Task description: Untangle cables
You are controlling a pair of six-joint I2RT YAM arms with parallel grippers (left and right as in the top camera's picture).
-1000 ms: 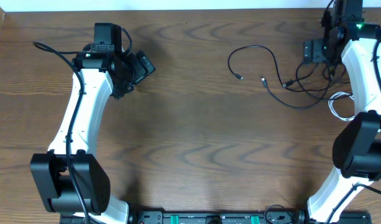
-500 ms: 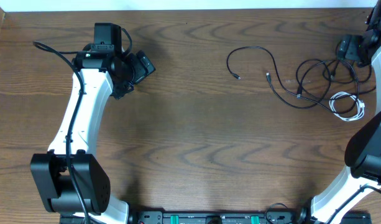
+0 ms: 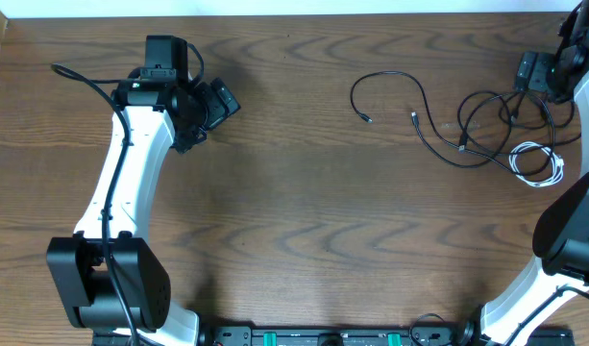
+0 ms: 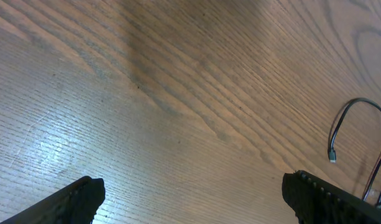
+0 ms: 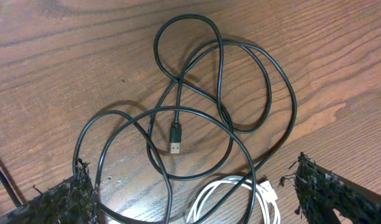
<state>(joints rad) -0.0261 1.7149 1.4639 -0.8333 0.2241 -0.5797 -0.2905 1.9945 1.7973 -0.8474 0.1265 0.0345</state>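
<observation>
Several black cables [image 3: 494, 117] lie tangled in overlapping loops at the table's right, with one long strand [image 3: 390, 82] curling out to the left. A white cable [image 3: 536, 163] sits coiled at the tangle's near right. My right gripper [image 3: 530, 73] hovers open at the tangle's far right edge. In the right wrist view the black loops [image 5: 221, 93] and a silver-tipped plug [image 5: 175, 140] lie ahead of the open gripper [image 5: 196, 199], and the white coil [image 5: 240, 198] lies between its fingers, untouched. My left gripper [image 3: 215, 102] is open over bare wood at the far left, empty [image 4: 196, 202].
The left wrist view catches only the curled end of the long black strand [image 4: 355, 124] at its right edge. The table's back edge [image 3: 294, 13] runs close behind both grippers. A black rail [image 3: 332, 336] spans the front edge between the arm bases.
The right arm swung from above the tangle out toward the right edge, uncovering the white coil. The black loops shifted slightly right. The left arm has not moved.
</observation>
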